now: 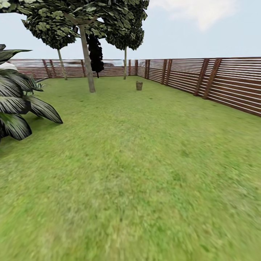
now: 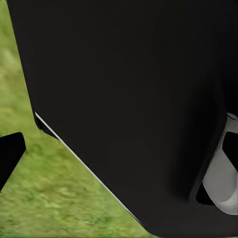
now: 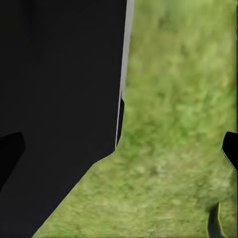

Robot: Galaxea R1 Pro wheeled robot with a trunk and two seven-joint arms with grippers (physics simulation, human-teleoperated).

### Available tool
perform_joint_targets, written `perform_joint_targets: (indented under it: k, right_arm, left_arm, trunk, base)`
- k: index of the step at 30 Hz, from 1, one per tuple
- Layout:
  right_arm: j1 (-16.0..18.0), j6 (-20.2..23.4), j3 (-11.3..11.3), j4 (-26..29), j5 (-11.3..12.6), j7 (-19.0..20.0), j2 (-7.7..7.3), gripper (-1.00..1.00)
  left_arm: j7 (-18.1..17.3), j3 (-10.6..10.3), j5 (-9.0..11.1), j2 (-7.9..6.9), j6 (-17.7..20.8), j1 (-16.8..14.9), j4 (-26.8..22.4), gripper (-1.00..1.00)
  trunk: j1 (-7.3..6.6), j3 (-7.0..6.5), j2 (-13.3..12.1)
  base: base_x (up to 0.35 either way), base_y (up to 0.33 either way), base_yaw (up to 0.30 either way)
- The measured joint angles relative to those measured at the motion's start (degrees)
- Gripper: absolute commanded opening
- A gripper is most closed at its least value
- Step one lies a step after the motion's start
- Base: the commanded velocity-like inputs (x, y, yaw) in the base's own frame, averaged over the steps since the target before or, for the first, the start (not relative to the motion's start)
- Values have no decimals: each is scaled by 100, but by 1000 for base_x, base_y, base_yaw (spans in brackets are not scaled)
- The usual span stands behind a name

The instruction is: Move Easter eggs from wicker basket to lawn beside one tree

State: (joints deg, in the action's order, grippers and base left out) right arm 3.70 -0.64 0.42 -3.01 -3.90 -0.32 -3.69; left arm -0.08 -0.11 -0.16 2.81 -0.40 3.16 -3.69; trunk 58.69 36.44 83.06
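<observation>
The basket [image 1: 139,85] is seen far off on the lawn [image 1: 137,174], right of a tree [image 1: 87,61] and near the fence [image 1: 217,81]. Both grippers' fingers are apart, as can be told from the wrist views.

1. Head view: bright, even daylight under a pale hazy sky [image 1: 188,32]; no glare.
2. Shadows weak: a faint dark patch on the lawn [image 1: 145,163] under the palm leaves [image 1: 21,105].
3. Near grass smeared and blurry; the far fence [image 1: 217,79] is sharper and splays toward the right edge.
4. Both wrist views: soft, blurred grass; a black robot body [image 2: 129,99] is unlit and featureless.
</observation>
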Motion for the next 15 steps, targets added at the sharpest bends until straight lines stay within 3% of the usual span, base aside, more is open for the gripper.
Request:
perform_joint_targets:
  k: [12,15]
  right_arm:
    - [0,0,0,0,-6,0,-2,100]
    - [0,-3,0,0,-8,0,-7,100]
  left_arm:
    - [0,2,-2,0,-1,2,2,100]
    - [0,2,-1,0,0,2,2,100]
  trunk:
    - [0,0,0]
    - [0,2,0]
  base:
    - [338,0,-4]
    - [338,0,-258]
